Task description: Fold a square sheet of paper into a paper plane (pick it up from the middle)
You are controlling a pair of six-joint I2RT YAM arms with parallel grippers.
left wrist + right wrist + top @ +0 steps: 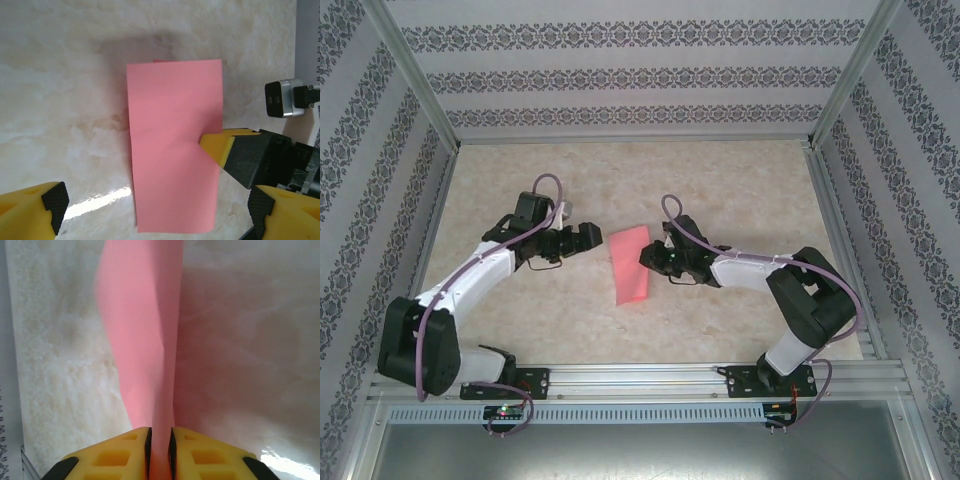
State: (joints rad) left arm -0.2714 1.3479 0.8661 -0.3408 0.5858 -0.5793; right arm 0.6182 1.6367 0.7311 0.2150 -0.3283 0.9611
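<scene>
One sheet: thin salmon-pink square sheet of paper (630, 265), looks folded into a rectangle, lies between both grippers.
Right gripper (160, 446): pinching the sheet's near edge, likely anchoring it for creasing.
Left gripper (588, 238): jaws wide, empty, just beside the opposite edge.

No text, label, brand or number is showing legibly anywhere. The wall panels (620, 78) are carrying only repeating ornamental bands, and the square sheet of paper (175, 150) is showing plain, unprinted pink.
</scene>
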